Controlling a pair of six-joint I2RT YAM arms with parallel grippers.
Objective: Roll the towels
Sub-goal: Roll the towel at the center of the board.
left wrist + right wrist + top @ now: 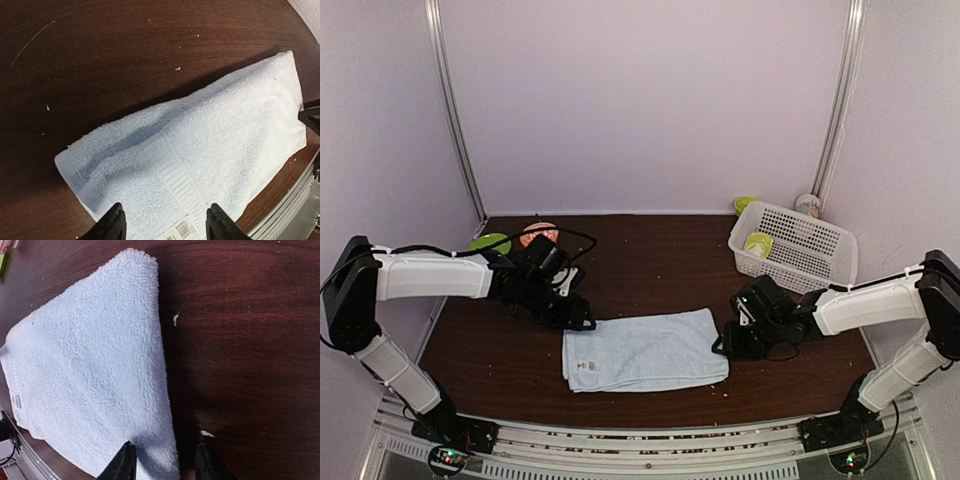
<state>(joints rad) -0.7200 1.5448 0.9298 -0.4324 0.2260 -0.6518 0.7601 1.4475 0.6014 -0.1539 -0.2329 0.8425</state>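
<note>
Half-open and empty, left gripper (165, 221) and right gripper (165, 460) flank the folded pale-blue terry towel (645, 350); its short edge needs pinching squarely.

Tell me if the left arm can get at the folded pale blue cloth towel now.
Probably yes: the left gripper hangs over one end of the pale blue cloth towel, jaws open, nothing in between.

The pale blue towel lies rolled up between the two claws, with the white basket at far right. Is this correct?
Not rolled up: the top external view shows the pale blue towel folded flat between the left claw and the right claw, with the white basket at far right.
</note>
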